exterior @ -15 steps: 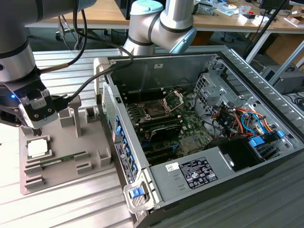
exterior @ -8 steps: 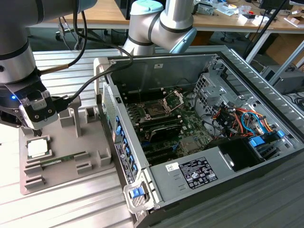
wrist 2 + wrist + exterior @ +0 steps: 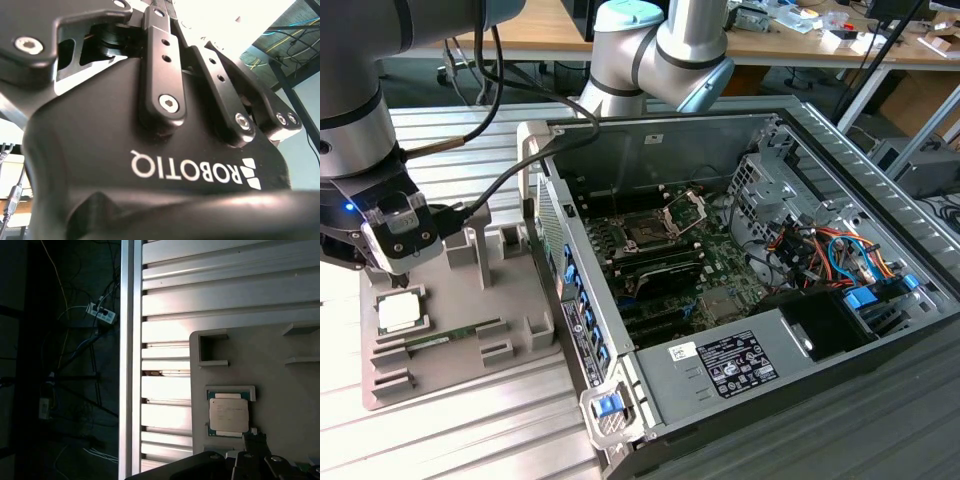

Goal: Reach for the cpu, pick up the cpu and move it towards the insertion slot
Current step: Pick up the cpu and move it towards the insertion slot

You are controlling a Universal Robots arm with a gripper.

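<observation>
One gripper (image 3: pixel 407 272) hovers just above cpu (image 3: pixel 398 312), not touching.

Silver arm (image 3: pixel 690 40) with pale blue caps (image 3: pixel 630 12); black cables (image 3: pixel 510 170); black tool (image 3: pixel 402 268) with hex screws (image 3: pixel 168 103).

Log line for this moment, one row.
phase: reach | gripper: hovering over cpu | cpu: lying in gray holder, not lifted | insertion slot: inside open case
</observation>
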